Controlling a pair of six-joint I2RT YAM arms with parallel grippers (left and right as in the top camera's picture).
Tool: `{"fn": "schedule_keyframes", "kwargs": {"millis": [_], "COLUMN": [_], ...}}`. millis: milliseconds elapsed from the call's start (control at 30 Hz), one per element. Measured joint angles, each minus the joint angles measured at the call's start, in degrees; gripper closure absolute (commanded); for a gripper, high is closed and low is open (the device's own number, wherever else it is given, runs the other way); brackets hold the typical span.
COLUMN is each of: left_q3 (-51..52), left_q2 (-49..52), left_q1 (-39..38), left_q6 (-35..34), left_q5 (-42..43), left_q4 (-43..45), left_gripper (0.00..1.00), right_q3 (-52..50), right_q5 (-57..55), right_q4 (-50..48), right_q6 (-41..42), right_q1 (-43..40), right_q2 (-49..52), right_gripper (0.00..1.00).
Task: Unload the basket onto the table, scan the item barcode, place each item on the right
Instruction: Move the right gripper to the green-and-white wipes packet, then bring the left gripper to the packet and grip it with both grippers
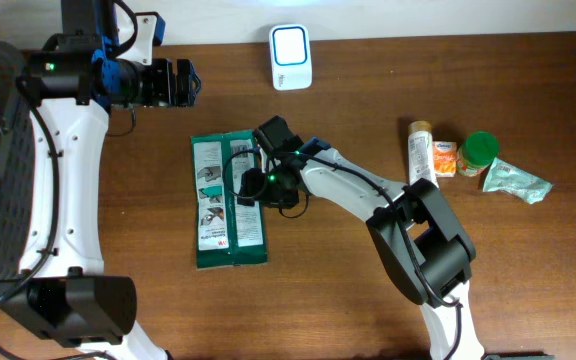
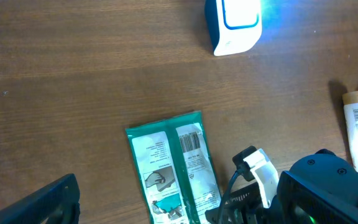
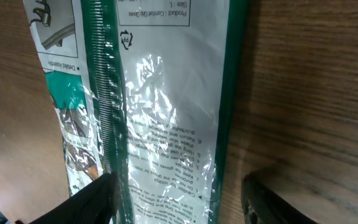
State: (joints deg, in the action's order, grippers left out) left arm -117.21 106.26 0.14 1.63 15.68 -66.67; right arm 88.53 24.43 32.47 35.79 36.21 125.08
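Scanning bench, mid-task: the green packet (image 1: 226, 205) lies flat on the table (image 1: 318, 295), its barcode (image 2: 191, 142) face up and well apart from the lit white scanner (image 1: 291, 57) at the far edge. We see the right gripper (image 3: 179, 180) low over the packet's right-hand half. Its two fingers (image 3: 272, 199) are partly spread, one on either side of that strip of glossy film, and closed on nothing (whether the pads touch the wrapper, we cannot tell).

We judge the step in hand to be the pick-up, with the scan itself not yet begun. The next move, as we read it, calls for pinching thin, slippery film that lies flat on wood. The packet must then be lifted and turned so that the barcode faces the scanner's glowing window.

The right arm reaches diagonally across from the near edge, its wrist bent down onto the packet. The left arm stands at the left side, with the left gripper (image 1: 186, 83) spread wide and empty. It points along the far edge towards the scanner, clear of the packet.
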Motion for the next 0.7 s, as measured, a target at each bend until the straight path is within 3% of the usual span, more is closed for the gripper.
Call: {"fn": "schedule_keyframes", "kwargs": {"millis": [300, 433, 467, 533, 700], "left_q3": [0.0, 0.0, 0.0, 0.0, 8.9], "left_q2": [0.0, 0.0, 0.0, 0.0, 0.2], "left_q1": [0.0, 0.0, 0.0, 0.0, 1.8], "left_q6": [0.0, 0.0, 0.0, -0.2, -0.6], "left_q5": [0.0, 0.3, 0.5, 0.2, 3.1], "left_q4": [0.0, 0.0, -0.4, -3.4, -0.6], "left_gripper": [0.01, 0.01, 0.26, 0.98, 1.00], "right_q3": [0.0, -0.1, -0.2, -0.3, -0.3], "right_q5": [-0.1, -0.2, -0.1, 0.2, 0.6], "right_q4": [0.2, 0.5, 0.4, 0.4, 0.4], "right_q6": [0.0, 0.0, 0.0, 0.0, 0.0], "right_q1": [0.0, 0.0, 0.0, -0.3, -0.4], "right_q2": [0.0, 0.0, 0.0, 0.0, 0.0], "right_gripper": [0.39, 0.45, 0.45, 0.45, 0.45]}}
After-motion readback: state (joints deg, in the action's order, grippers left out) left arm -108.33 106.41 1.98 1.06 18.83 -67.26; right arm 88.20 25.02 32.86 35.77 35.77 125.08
